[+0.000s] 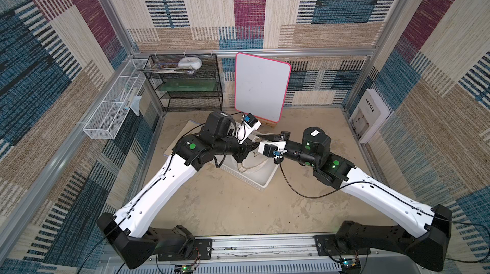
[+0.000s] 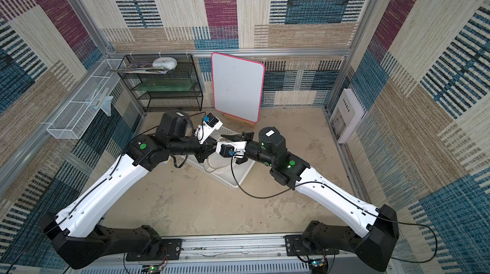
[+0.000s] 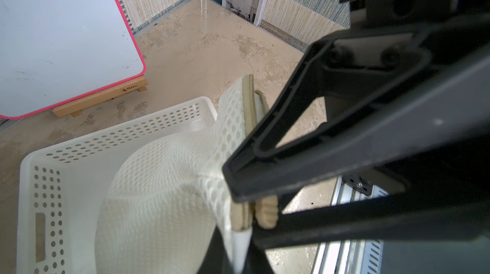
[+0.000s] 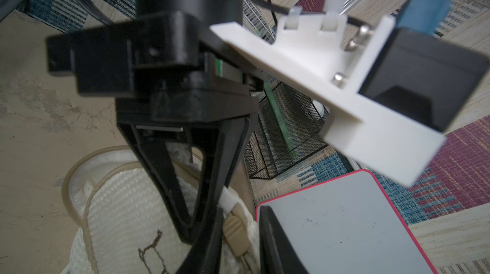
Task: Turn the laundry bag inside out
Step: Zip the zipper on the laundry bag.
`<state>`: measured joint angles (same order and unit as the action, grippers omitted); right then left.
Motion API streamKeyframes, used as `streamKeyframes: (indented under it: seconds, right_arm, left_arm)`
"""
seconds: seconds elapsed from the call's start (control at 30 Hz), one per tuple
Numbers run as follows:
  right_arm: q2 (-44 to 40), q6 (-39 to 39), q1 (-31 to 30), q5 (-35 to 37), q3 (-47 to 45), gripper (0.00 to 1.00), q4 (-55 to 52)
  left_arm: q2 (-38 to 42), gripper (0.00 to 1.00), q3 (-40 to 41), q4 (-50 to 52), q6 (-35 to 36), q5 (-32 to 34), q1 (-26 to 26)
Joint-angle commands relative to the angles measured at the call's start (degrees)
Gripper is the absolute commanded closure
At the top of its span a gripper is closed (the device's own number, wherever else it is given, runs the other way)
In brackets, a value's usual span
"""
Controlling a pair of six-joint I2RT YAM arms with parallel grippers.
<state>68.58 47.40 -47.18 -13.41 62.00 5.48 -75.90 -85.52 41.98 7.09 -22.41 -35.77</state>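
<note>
Pinching the rim of the laundry bag (image 3: 159, 193), the left gripper (image 3: 244, 203) has its black jaws pressed together on the beige binding (image 3: 249, 100) and on the white mesh beside it. From this pinch the mesh hangs in a rounded bulge into the white perforated plastic basket (image 3: 79, 142). The bag thus lies partly inside the basket and partly raised above its rim.

In both top views the basket (image 1: 262, 184) stands near the middle of the mottled beige tabletop (image 1: 225, 206), with both arms meeting above it. The bag (image 2: 218, 165) shows there as a pale fold between the two wrists.

In the right wrist view the right gripper (image 4: 238, 246) has its jaws standing apart on either side of the bag's rim, with a beige tab (image 4: 236, 229) between them. Whether they press on the fabric cannot be told. The left gripper's tapered fingers (image 4: 156, 180) point down onto the bag just beside the right gripper. A dark thread-like mark (image 4: 152, 251) shows on the fabric below them.

Behind the basket a pink-edged whiteboard (image 1: 261, 87) leans on a wooden stand (image 3: 103, 97). A black wire shelf (image 1: 191, 87) stands against the back wall beside it.
</note>
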Motion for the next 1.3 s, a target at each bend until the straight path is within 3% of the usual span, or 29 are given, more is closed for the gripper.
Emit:
streamKeyframes:
  seconds: [0.0,0.3,0.67,0.9,1.27]
  right_arm:
    - [0.1,-0.96,-0.19,-0.52,0.05,0.74,2.05]
    - [-0.87,0.61,-0.33,3.81,-0.7,0.84,1.62]
    - [-5.83,-11.4,-0.28,8.92,-6.33,1.0,11.5]
    - [-7.47,-15.06,1.35,16.97,-8.94,1.0,14.46]
    - [-11.43,-27.31,8.09,16.58,-12.65,1.0,14.62]
  left_arm:
    - [-0.04,1.0,-0.33,-0.44,0.55,-0.45,-0.09]
    - [0.54,1.0,-0.14,-0.43,0.66,1.27,-0.09]
    - [0.57,1.0,0.16,-0.58,0.86,3.08,-0.1]
    - [1.37,1.0,1.09,-0.91,1.26,3.41,-0.04]
    - [2.77,1.0,2.55,-1.78,1.02,4.75,0.52]
